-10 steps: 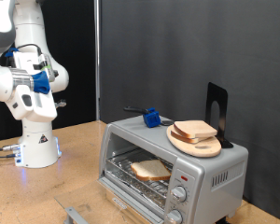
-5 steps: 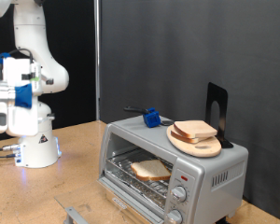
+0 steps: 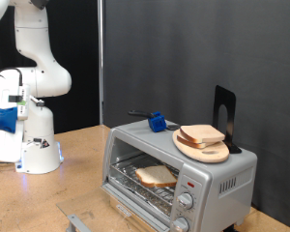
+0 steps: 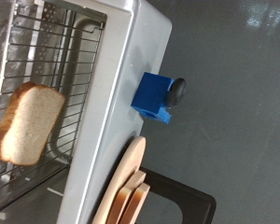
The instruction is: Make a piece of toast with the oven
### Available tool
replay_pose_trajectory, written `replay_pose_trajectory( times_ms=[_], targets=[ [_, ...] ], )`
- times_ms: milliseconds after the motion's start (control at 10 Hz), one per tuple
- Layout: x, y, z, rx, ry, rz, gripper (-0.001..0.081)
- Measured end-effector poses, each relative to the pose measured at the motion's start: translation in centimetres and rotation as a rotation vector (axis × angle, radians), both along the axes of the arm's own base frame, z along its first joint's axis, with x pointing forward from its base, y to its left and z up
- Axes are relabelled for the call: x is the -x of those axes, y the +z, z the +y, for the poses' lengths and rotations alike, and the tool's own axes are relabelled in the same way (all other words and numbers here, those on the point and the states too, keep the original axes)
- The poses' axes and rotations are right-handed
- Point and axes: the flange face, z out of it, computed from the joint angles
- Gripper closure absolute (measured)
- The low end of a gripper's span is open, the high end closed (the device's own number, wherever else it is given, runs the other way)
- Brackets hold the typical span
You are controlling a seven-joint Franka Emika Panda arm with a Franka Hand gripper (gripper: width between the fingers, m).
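Arm swung left — gripper [image 3: 4, 121] open; pale toast [image 3: 156, 175] w/ brown crust on oven [image 3: 180, 172] rack.

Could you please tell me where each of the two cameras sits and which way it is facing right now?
Exterior view: off the arm, above the table, facing the oven at the exterior view's right; the white arm stands at its left.
Wrist view: on the hand, well back from the oven, looking at its open front and top; no gripper fingers show.
Shared: the oven, the piece of toast on its rack, the blue block, the wooden plate.
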Motion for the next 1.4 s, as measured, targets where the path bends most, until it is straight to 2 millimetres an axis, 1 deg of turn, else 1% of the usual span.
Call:
replay_pose_trajectory(
  times_ms=[200, 300, 600, 900, 1100, 1200, 1300, 1400],
  targets=[
    [-0.8, -1.3, -0.8, 0.084, -0.056, 0.014, 0.0003],
    [-1.3, -2.3, -1.4, 0.127, -0.089, 0.02, 0.0003],
    [-2.4, -6.5, -3.1, 0.228, -0.118, 0.075, 0.0003],
    [-3.9, -10.6, -3.9, 0.289, -0.091, 0.125, 0.0003],
    [-5.1, -13.0, -3.9, 0.312, -0.064, 0.145, 0.0003],
    [-5.7, -14.0, -3.5, 0.313, -0.051, 0.148, 0.0003],
    [-6.3, -14.9, -2.8, 0.306, -0.031, 0.144, 0.0003],
    [-7.0, -15.7, -1.6, 0.294, -0.006, 0.138, 0.0003]
  ],
)
